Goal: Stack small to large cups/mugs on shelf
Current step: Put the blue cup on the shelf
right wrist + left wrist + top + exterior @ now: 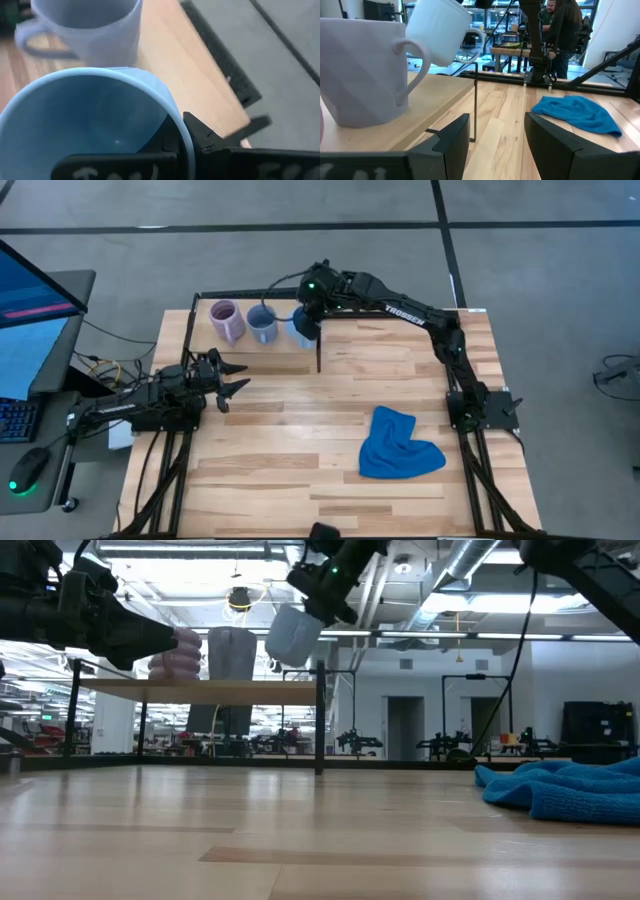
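Note:
The shelf (200,330) stands at the table's far left. The pale purple mug (227,321) and the grey-blue mug (262,326) stand on their bases on its board (200,688). My right gripper (307,315) is shut on the bright light blue mug (293,632), which is above the shelf's right end, beside the grey-blue mug (85,25). My left gripper (235,381) is open and empty, in front of the shelf's near edge, its fingers (452,145) pointing toward the table's right. My right gripper holds the light blue mug by its rim (182,131), one finger inside the mug and one outside its wall. The fingers come from above and from the table's right. The mug (440,30) is lifted clear of the shelf board and tilted.
A crumpled blue cloth (398,445) lies on the tabletop at the near right. The shelf's black post (319,725) stands at its right end. People stand in the room beyond the table (565,30). A monitor and keyboard sit off the table's left.

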Controlling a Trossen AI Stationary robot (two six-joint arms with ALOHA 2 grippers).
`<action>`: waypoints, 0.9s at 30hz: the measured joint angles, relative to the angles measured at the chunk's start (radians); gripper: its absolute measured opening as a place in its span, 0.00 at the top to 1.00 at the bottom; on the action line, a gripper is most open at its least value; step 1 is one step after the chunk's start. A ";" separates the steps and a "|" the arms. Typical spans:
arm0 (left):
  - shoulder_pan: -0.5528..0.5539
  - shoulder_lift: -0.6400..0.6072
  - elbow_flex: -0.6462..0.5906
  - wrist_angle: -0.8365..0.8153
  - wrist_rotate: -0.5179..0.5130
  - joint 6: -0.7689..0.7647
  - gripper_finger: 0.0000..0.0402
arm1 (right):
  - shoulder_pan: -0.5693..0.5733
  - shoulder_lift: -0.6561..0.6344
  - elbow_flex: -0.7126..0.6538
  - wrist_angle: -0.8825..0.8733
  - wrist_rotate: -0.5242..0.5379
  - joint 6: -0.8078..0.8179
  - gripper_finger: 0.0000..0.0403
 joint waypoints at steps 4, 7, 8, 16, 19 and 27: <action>0.000 0.000 0.000 0.000 0.000 -0.001 0.55 | -0.007 0.002 -0.001 0.012 0.001 0.001 0.96; 0.000 0.000 0.000 0.000 0.000 0.005 0.55 | -0.008 0.002 -0.003 0.007 0.004 0.001 0.96; 0.000 0.000 0.000 0.000 0.000 0.005 0.55 | -0.008 0.002 -0.003 0.007 0.002 0.001 0.96; 0.000 0.000 0.000 0.000 0.000 -0.001 0.55 | -0.007 0.028 -0.005 -0.027 0.001 0.019 0.96; 0.000 0.000 0.000 0.000 0.000 -0.001 0.55 | -0.007 0.049 -0.003 -0.019 -0.004 0.019 0.96; 0.000 0.000 0.000 0.000 0.000 -0.001 0.55 | -0.009 0.057 0.000 -0.013 -0.003 0.000 0.96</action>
